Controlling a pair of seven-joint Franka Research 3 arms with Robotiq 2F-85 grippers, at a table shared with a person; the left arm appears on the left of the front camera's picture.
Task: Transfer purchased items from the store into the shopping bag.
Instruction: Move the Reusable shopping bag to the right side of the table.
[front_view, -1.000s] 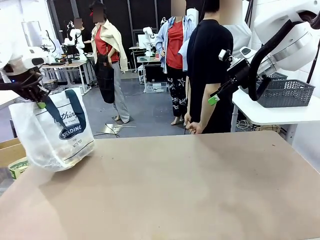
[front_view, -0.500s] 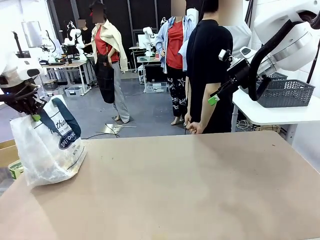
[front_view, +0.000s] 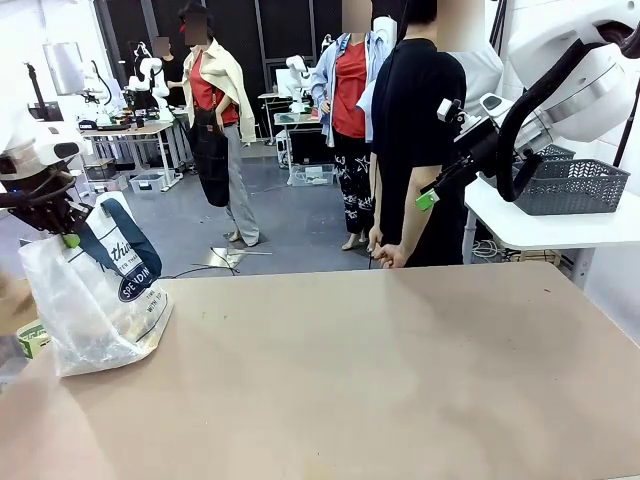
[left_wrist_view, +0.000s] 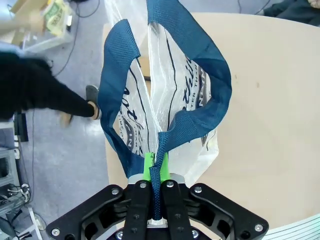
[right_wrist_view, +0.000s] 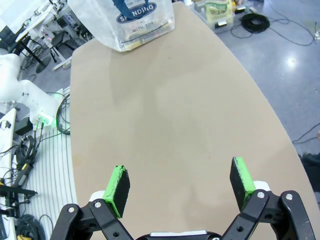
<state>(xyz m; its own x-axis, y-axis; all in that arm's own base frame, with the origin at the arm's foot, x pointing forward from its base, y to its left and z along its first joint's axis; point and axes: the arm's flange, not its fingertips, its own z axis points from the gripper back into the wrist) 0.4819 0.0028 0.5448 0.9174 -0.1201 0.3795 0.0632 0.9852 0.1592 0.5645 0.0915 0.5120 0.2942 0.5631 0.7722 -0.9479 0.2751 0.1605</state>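
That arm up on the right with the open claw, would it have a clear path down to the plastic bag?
Probably yes. The right gripper is open and holds nothing, and bare table lies between it and the shopping bag. The left gripper already holds its handle.

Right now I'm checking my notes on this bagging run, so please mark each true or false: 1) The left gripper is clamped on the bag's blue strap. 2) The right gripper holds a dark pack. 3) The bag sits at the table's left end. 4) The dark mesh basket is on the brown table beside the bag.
1) True: the left gripper is shut on a navy strap handle of the shopping bag.
2) False: the right gripper is open, with nothing between its green pads, above the bare table.
3) True: it stands near the left end in the front view.
4) False: the basket rests on a separate white table at the far right.
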